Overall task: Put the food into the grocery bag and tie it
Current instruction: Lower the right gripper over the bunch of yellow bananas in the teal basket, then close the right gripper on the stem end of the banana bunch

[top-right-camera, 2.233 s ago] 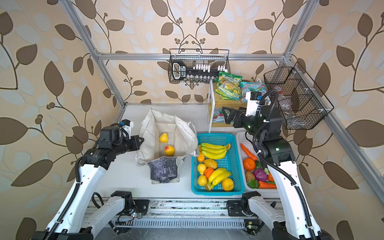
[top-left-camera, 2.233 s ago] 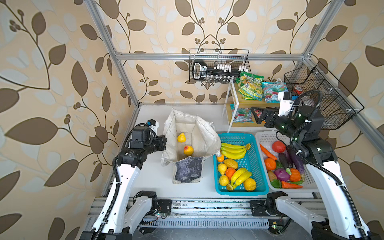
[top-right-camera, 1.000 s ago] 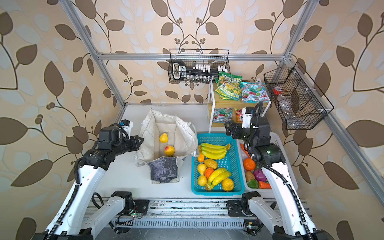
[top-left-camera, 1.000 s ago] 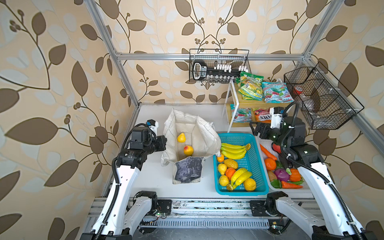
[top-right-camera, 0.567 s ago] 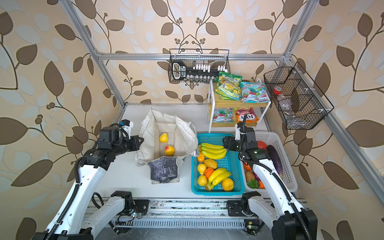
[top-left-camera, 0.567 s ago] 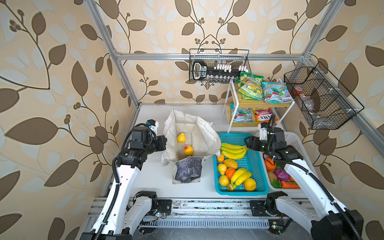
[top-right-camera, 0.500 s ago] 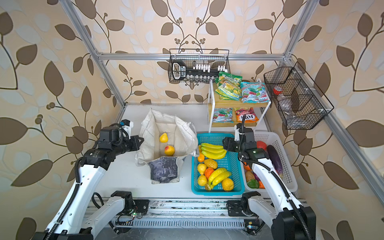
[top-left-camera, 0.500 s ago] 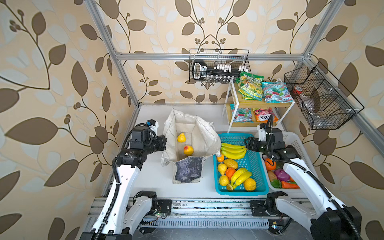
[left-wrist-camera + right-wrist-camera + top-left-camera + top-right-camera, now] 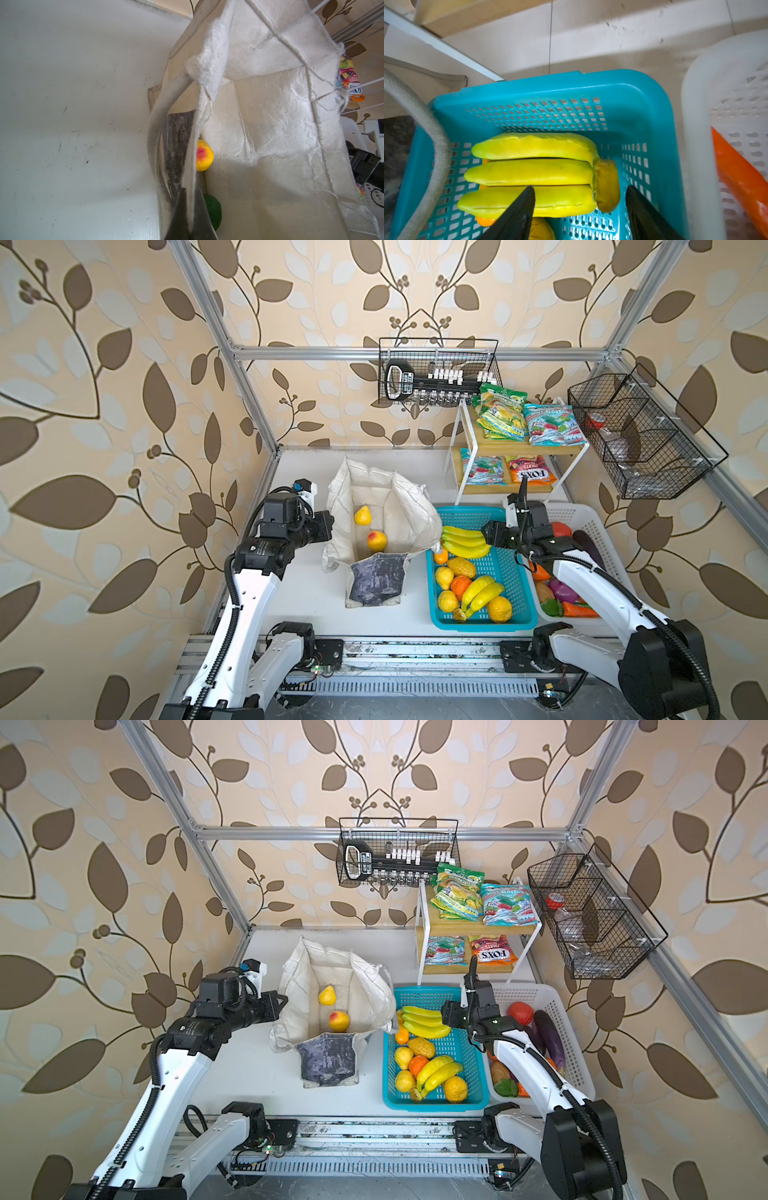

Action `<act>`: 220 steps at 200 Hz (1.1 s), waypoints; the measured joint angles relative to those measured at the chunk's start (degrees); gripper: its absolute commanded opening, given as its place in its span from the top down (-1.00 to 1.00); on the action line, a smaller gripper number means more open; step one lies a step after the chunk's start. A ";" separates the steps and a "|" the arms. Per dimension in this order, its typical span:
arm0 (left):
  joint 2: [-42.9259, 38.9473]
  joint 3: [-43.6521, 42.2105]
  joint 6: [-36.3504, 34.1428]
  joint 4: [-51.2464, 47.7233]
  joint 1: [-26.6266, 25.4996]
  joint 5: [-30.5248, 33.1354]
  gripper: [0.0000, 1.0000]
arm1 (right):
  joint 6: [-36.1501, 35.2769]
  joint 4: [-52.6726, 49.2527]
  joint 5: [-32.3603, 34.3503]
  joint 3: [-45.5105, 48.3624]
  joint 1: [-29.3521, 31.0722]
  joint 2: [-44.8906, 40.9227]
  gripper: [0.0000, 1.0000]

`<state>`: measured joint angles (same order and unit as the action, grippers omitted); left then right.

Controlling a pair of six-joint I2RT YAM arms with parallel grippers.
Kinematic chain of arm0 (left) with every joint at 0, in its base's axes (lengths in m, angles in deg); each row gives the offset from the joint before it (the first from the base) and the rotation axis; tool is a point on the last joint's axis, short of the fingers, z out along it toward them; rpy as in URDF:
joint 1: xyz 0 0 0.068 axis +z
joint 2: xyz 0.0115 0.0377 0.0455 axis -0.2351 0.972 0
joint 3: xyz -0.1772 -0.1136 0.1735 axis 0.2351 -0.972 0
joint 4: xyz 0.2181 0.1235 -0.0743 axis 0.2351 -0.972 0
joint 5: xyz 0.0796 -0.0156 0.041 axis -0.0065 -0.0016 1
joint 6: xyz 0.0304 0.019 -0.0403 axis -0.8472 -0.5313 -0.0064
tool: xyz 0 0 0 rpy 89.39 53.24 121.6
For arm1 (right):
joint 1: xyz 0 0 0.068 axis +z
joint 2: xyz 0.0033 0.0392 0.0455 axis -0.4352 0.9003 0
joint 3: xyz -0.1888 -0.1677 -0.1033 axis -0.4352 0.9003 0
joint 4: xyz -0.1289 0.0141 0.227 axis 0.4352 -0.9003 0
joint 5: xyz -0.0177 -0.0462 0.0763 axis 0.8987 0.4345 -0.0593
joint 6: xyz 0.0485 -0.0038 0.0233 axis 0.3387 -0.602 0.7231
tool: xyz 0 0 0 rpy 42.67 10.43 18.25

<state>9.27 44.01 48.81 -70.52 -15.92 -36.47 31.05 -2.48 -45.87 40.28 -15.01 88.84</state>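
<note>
Landmark: the turquoise basket (image 9: 469, 512) (image 9: 550, 87) is sitting on the tabletop.
Grocery bag: the grocery bag (image 9: 399, 502) (image 9: 332, 977) (image 9: 270, 124) is standing open just beside the turquoise basket, on its left in both top views. One white strap is hanging over the basket's corner.
Left gripper: the left gripper (image 9: 328, 526) (image 9: 190, 195) is holding the bag's rim on the side away from the turquoise basket. Its fingers (image 9: 174, 224) are pressing together on the cloth.
Food in bag: a yellow pear (image 9: 362, 515) and a yellow-red peach (image 9: 376, 540) (image 9: 204, 154) are lying on the bag's floor. A dark green piece (image 9: 214, 209) is showing in the left wrist view.
Right gripper: the right gripper (image 9: 484, 533) (image 9: 580, 187) is hanging inside the far end of the turquoise basket. Its fingers (image 9: 517, 214) are standing spread around the stalk end of the banana bunch. I cannot tell if they are touching it.
Banana bunch: the banana bunch (image 9: 461, 541) (image 9: 424, 1021) (image 9: 529, 172) is lying across the far end of the turquoise basket.
Snack packets: the snack packets (image 9: 498, 416) are lying on a rack (image 9: 457, 472) behind the turquoise basket.
White basket: the white basket (image 9: 582, 514) is standing just beside the turquoise basket, opposite the bag.
</note>
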 measured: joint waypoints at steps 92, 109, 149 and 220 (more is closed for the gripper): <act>0.00 0.00 0.00 0.00 0.00 0.02 1.00 | 1.09 7.08 0.85 1.36 1.57 6.25 -0.28; 0.00 0.00 0.00 0.00 0.00 0.02 1.00 | 1.09 6.97 1.97 1.68 2.36 6.43 -0.29; -0.02 0.00 0.00 -0.02 0.00 0.00 1.00 | 1.73 6.67 4.33 1.73 3.41 5.40 -0.33; -0.07 0.00 0.00 0.00 0.00 0.02 1.00 | 3.26 4.85 11.98 1.70 7.32 9.01 -0.37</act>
<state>9.21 44.01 48.81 -70.52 -15.92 -36.45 34.31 2.38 -33.89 41.98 -7.69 97.85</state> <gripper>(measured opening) 0.046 0.671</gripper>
